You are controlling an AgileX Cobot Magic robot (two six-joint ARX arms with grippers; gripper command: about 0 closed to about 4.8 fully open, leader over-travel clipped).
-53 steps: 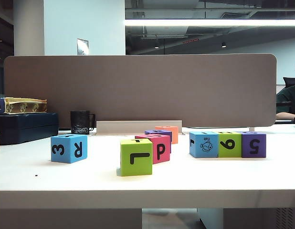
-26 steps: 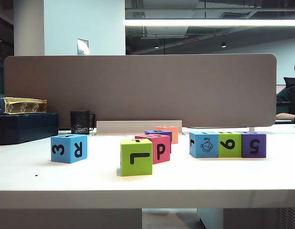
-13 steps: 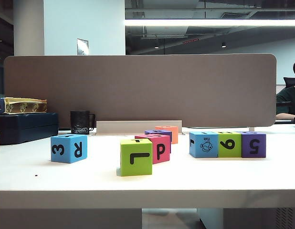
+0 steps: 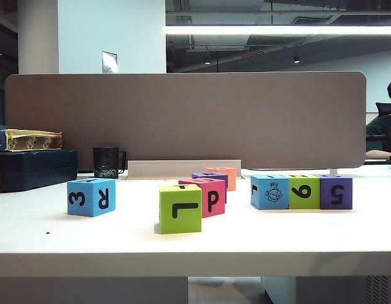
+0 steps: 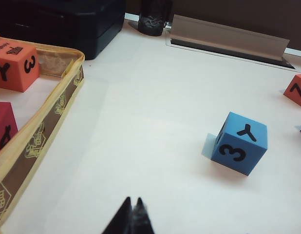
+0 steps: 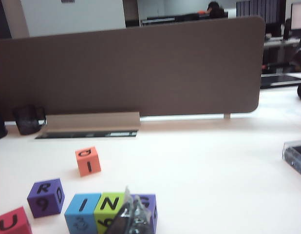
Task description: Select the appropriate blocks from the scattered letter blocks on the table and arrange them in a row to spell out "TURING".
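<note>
Neither gripper shows in the exterior view. On the white table a blue letter block with 3 and R stands left. A lime green one and a magenta one stand mid-table, with purple and orange blocks behind. A blue, green and purple row stands right. My left gripper is shut and empty above bare table, short of the blue block. My right gripper is shut and empty, hovering high above the table, well short of the row's purple block, next to green N and blue I.
A grey-brown divider panel closes the back. A black mug and a dark case stand back left. A yellow-rimmed tray holds orange and magenta blocks. A clear box lies far right.
</note>
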